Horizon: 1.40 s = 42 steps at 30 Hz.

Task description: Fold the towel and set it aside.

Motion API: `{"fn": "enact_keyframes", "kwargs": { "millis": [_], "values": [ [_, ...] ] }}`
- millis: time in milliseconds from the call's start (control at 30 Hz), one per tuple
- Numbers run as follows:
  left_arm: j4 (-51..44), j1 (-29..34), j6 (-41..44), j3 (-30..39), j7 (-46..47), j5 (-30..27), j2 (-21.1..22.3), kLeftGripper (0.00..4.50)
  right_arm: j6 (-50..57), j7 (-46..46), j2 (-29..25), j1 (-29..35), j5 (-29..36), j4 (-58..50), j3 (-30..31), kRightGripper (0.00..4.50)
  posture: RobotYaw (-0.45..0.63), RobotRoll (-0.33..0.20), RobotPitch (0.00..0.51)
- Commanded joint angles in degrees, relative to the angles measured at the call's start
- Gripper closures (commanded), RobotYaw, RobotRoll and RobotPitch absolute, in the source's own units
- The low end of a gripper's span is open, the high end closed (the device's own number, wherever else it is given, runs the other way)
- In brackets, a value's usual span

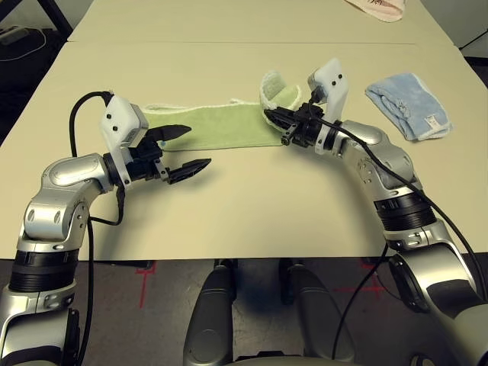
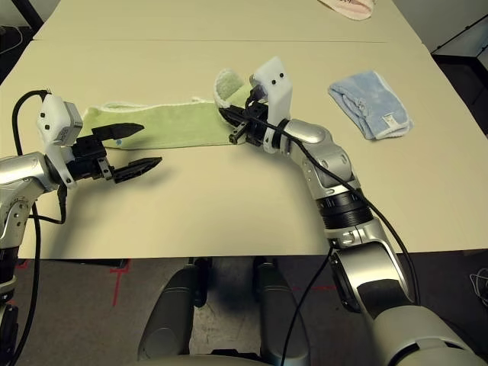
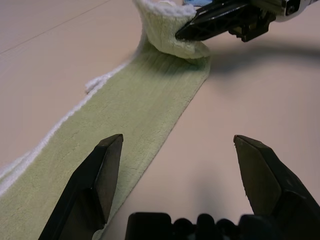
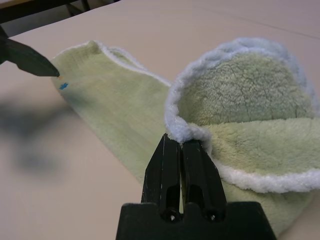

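No container stands anywhere on the beige table [image 1: 244,213]; the light green terry towel with white stitched edging [image 1: 210,127] lies across its middle as a long folded strip; its right end is lifted and curled over, pinched in the clenched right gripper [image 1: 271,117]; the left gripper [image 1: 191,148] hovers spread wide at the strip's left end, holding nothing; a folded light blue towel [image 1: 408,105] lies well apart on the right; a pink towel [image 1: 377,8] sits at the far edge.
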Motion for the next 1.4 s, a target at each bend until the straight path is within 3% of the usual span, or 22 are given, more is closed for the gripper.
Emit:
{"fn": "enact_keyframes", "kwargs": {
  "millis": [33,733,900,1167,1400],
  "values": [
    [-0.9,0.9,0.1,-0.2,0.1,0.0,0.5,0.00,-0.5,1.5,0.8,-0.4,-0.3,0.6,0.6,4.47,0.05,0.000,0.219],
    [-1.6,1.7,0.3,-0.1,0.8,-0.2,0.3,0.00,-1.6,5.6,3.5,-2.4,-2.9,3.3,2.2,4.47,0.06,0.000,0.221],
    [-2.1,2.0,0.5,0.0,0.9,-0.3,0.6,0.00,-2.2,6.6,3.9,-2.9,-3.9,3.9,2.8,3.05,0.06,0.000,0.221],
    [-2.1,2.0,0.7,-0.3,1.0,-0.2,0.5,0.00,-2.8,9.4,3.5,-3.0,-4.4,3.4,2.9,0.02,0.05,0.000,0.221],
    [-1.8,1.7,0.6,-0.5,0.9,-0.1,0.4,0.00,-3.6,13.4,3.9,-3.9,-4.2,3.7,4.0,0.02,0.05,0.000,0.224]
  ]
}}
